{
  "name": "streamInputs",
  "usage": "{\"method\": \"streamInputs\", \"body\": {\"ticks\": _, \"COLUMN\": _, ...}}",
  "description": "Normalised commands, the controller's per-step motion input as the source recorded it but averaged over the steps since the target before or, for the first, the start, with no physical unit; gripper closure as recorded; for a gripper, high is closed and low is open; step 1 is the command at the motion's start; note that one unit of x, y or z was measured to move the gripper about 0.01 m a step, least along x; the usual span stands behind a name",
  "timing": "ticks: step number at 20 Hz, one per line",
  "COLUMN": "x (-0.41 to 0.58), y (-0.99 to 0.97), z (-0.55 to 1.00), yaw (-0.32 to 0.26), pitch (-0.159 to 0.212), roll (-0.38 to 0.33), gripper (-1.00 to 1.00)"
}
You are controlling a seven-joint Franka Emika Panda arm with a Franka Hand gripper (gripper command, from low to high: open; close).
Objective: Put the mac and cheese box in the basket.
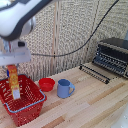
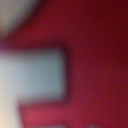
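Observation:
In the exterior view my gripping tool [image 1: 12, 70] hangs at the left, directly over the red wire-mesh container [image 1: 26, 115] with its light blue rim. It is shut on the top of the orange and yellow mac and cheese carton [image 1: 13, 82], which hangs upright. The carton's lower end sits inside the container's opening, near the container's middle. The wrist view is heavily blurred. It shows only a pale block [image 2: 30, 75], probably the carton, against the container's red [image 2: 95, 60].
A small red bowl [image 1: 46, 84] and a blue mug [image 1: 64, 88] stand on the wooden table [image 1: 95, 105] just right of the container. A toaster oven [image 1: 112, 56] with its door folded down stands at the back right. A black cable hangs across the back wall.

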Motion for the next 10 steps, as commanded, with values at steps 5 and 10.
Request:
{"method": "streamInputs", "body": {"ticks": 5, "x": 0.169, "y": -0.10, "z": -0.17, "yaw": 0.107, "pitch": -0.001, "roll": -0.015, "gripper": -1.00}}
{"method": "streamInputs", "body": {"ticks": 10, "x": 0.165, "y": -0.04, "z": 0.32, "yaw": 0.001, "pitch": 0.070, "roll": 0.001, "gripper": -1.00}}
